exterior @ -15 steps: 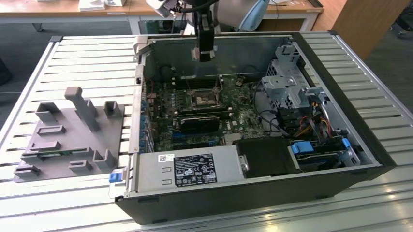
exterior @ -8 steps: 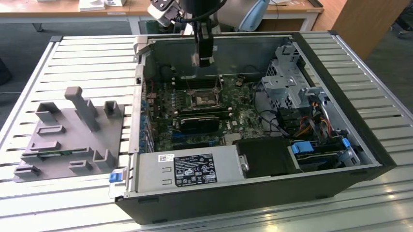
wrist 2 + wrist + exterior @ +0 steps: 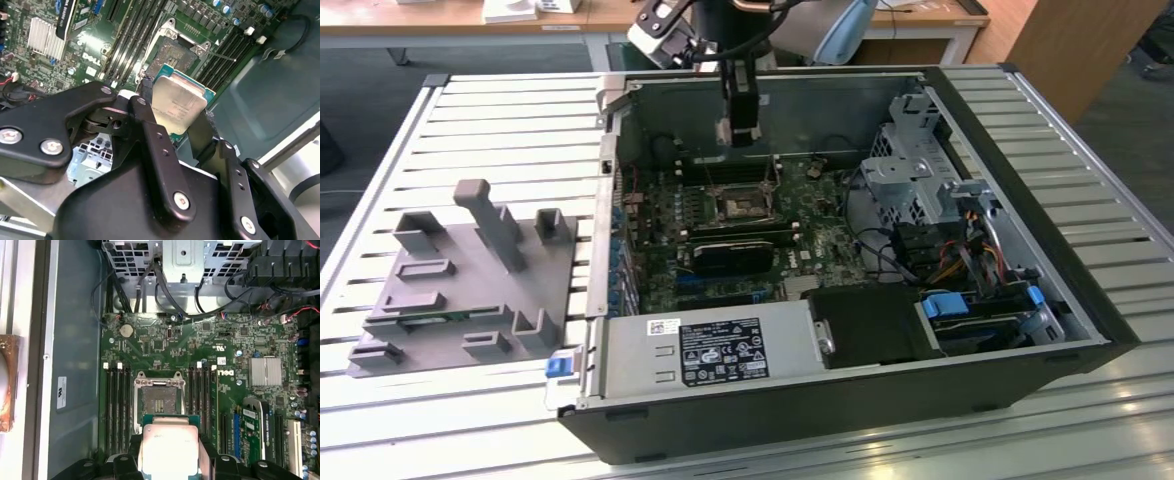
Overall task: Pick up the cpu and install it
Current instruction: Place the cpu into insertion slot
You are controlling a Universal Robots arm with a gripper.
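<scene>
One end effector on a dark arm, hanging inside an open computer case above the green circuit board; its black fingers are closed on the cpu, one on each of two opposite edges; the cpu is a flat square chip with a shiny silver-grey top and a thin green rim, carried clear of the board and tilted in the second wrist view; in the first wrist view the cpu sits between the fingers of the end effector, just beside the socket and not in it. One socket, a square metal-framed recess, open, with nothing seated in it, flanked on both sides by long dark memory slots; also seen in the second wrist view and in the exterior view. One ribbed silver heat sink; one round coin battery; one metal drive cage with cables; one grey power supply at the case's near edge. One grey holder block with upright posts, on the exterior view's left, standing on the white slatted table beside the case.
</scene>
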